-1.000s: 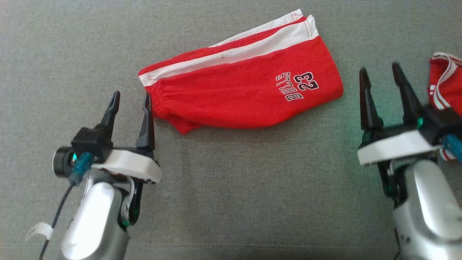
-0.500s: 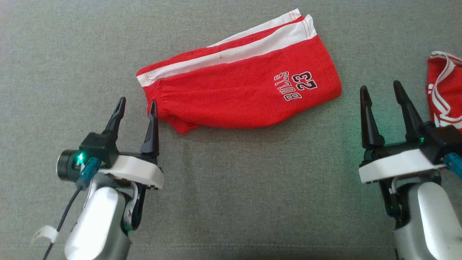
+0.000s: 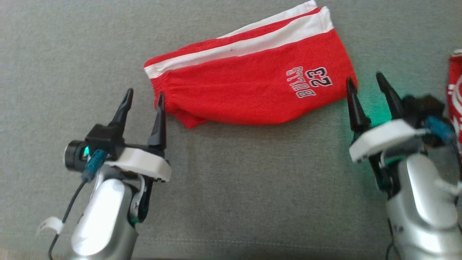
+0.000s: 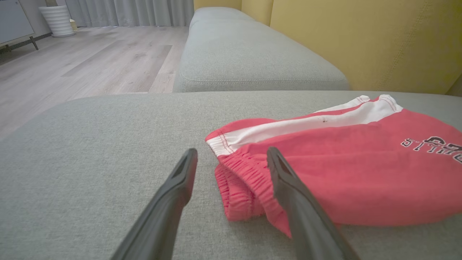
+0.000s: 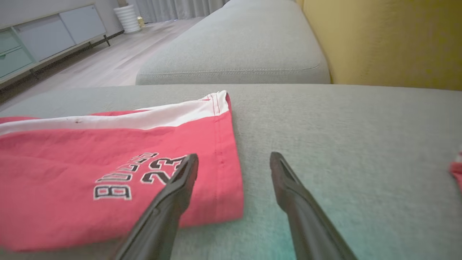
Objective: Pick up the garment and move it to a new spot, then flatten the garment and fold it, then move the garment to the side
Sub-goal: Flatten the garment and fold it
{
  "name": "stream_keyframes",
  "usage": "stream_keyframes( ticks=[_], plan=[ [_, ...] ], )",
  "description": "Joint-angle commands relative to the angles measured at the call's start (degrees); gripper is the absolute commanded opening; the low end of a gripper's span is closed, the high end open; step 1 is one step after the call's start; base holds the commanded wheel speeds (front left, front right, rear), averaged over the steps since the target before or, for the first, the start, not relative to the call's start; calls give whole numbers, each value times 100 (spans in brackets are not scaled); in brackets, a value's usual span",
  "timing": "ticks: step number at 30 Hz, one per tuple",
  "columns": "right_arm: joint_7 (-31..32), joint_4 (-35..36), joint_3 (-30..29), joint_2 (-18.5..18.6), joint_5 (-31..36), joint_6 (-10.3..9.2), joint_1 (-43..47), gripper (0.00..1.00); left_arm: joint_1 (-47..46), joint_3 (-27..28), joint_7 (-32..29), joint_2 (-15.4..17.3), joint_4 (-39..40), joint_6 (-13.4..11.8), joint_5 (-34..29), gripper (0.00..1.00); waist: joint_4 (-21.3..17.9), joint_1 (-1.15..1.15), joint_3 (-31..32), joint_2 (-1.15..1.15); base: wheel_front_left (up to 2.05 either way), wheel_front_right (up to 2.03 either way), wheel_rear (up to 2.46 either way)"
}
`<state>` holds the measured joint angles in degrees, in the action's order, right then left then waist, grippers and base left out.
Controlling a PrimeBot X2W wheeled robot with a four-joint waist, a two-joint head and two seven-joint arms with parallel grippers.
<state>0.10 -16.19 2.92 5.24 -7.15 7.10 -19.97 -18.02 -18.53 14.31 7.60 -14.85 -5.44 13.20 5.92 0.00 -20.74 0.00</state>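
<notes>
Standing wide open, your left tool [image 3: 144, 93] holds nothing; its inner finger sits just beside the elastic waistband end of the garment [image 3: 249, 86], and you cannot tell from the pictures whether it touches the cloth. Your right tool [image 3: 364, 77] is spread just as wide and is also empty, its inner fingertip at the hemmed leg end next to the "BULLS 23" print, its outer finger over bare cushion. Between the two tools, the red shorts with white side stripes lie folded and fairly flat across the middle of the grey sofa seat [image 3: 231, 187], slanting toward its far edge. On your right tool's outer side lies a second red-and-white cloth [image 3: 455, 94]. Beyond the seat's far edge rises a yellow backrest [image 4: 361, 36].
</notes>
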Motion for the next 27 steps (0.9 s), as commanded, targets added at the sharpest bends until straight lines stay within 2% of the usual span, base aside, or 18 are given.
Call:
stream_keyframes(
  ticks=[1,6,12,13,14,20,27],
  plan=[
    [24,-49,175,56,-55,39,-303,100,-201,142,69,58,144,48,-47,100,145,0,-80,0,0,0,0],
    [218,-1156,208,182,-69,39,-1024,100,-305,112,69,-66,128,109,-72,100,428,0,-220,0,0,0,0],
    [637,-2109,285,105,-212,39,-1556,100,-280,157,69,-154,107,144,-108,100,596,0,-266,0,0,0,0],
    [709,-2201,329,87,-267,39,-1601,53,-272,174,69,-161,109,145,-117,100,602,0,-268,0,0,0,0],
    [770,-2274,367,74,-315,39,-1636,0,-265,190,69,-168,112,147,-127,100,605,0,-269,0,0,0,0],
    [785,-2338,573,21,-518,39,-1684,0,-228,282,69,-188,127,166,-192,100,520,0,-249,0,0,0,0],
    [360,-1849,518,-72,-741,39,-1219,0,-129,382,69,-149,184,198,-266,100,265,0,-141,0,0,0,0]
  ],
)
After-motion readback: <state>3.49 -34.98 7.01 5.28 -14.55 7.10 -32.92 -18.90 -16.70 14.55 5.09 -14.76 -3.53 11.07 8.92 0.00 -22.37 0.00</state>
